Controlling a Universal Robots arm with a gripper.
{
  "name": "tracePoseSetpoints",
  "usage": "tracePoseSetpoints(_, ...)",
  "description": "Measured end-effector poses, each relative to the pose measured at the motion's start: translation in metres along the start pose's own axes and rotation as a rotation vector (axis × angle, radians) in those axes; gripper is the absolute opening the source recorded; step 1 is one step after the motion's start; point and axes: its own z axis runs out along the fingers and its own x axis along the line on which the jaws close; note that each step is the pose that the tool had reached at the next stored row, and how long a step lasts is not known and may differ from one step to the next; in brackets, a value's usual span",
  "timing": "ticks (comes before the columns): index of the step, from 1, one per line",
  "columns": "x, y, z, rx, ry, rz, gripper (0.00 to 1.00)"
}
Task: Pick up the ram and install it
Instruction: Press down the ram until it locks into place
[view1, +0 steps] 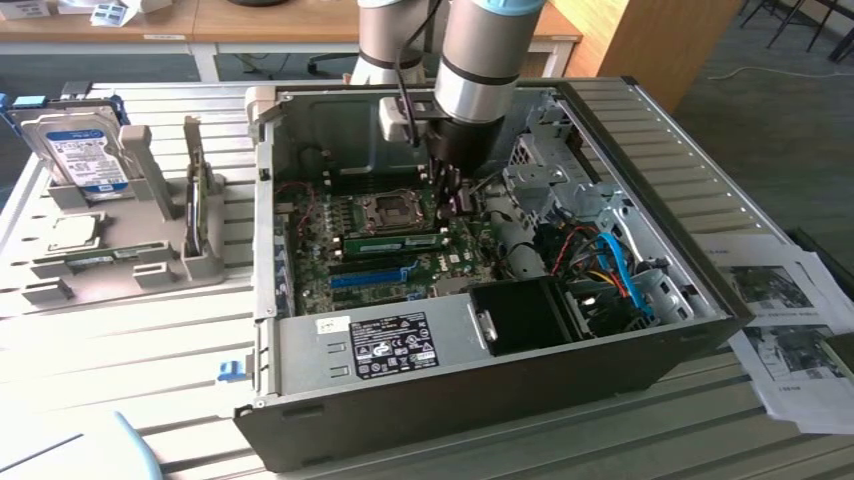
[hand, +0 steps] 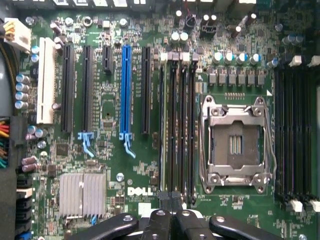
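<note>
The gripper (hand: 171, 200) hangs over the motherboard (hand: 110, 100), jaws shut and gripping nothing; the ram (view1: 395, 241) already sits in a slot beside the CPU socket (hand: 235, 145); if it is only half latched, pressing with shut jaws could skew it or flex the board.

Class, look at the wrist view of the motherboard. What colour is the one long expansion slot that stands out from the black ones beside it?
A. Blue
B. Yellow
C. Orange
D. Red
A: the long slot is bright blue, standing between black slots on the green motherboard.
</note>
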Motion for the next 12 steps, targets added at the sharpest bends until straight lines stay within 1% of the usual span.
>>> tracePoseSetpoints(7, 0.0, 0.0117, 0.0005, 0.0001, -0.0001, 0.0, 0.09)
tracePoseSetpoints(12, 0.0, 0.0216, 0.0009, 0.0, 0.0, 0.0, 0.09)
